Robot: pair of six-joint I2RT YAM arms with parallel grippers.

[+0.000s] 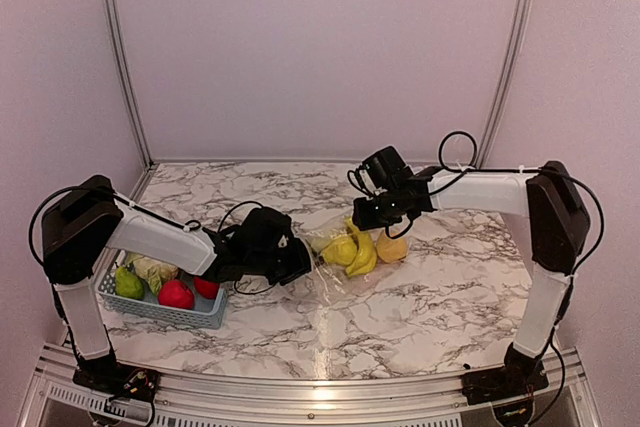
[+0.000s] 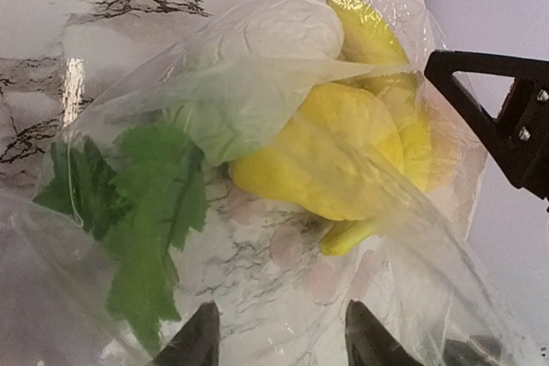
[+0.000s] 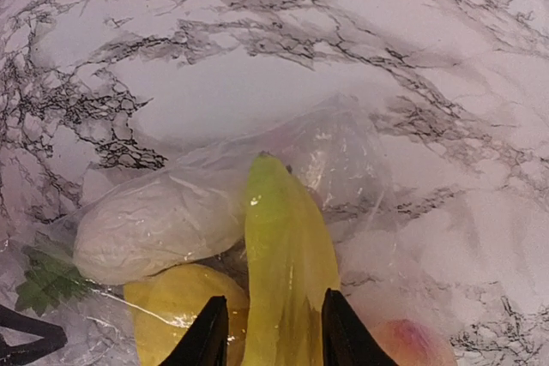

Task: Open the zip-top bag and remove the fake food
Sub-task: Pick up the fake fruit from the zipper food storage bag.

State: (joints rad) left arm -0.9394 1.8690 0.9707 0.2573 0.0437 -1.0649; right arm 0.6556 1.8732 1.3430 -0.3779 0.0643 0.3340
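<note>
The clear zip-top bag (image 1: 333, 282) lies crumpled at the table's middle, holding fake food: yellow bananas (image 1: 360, 250), a lemon (image 1: 338, 250) and a peach-orange fruit (image 1: 393, 247). My left gripper (image 1: 298, 255) is at the bag's left edge. In the left wrist view it (image 2: 283, 342) is open, with bag film (image 2: 412, 237) lying between and over the fingers. Beyond are the lemon (image 2: 317, 160), a pale cabbage (image 2: 274, 32) and a green leaf (image 2: 146, 212). My right gripper (image 1: 365, 215) (image 3: 270, 340) is part open at a banana (image 3: 287, 246) in the bag.
A light blue lattice basket (image 1: 160, 313) stands at the near left with a green pear (image 1: 128, 284), a leafy cabbage (image 1: 155, 269) and red apples (image 1: 176, 294). The right gripper's black body (image 2: 506, 117) shows close by in the left wrist view.
</note>
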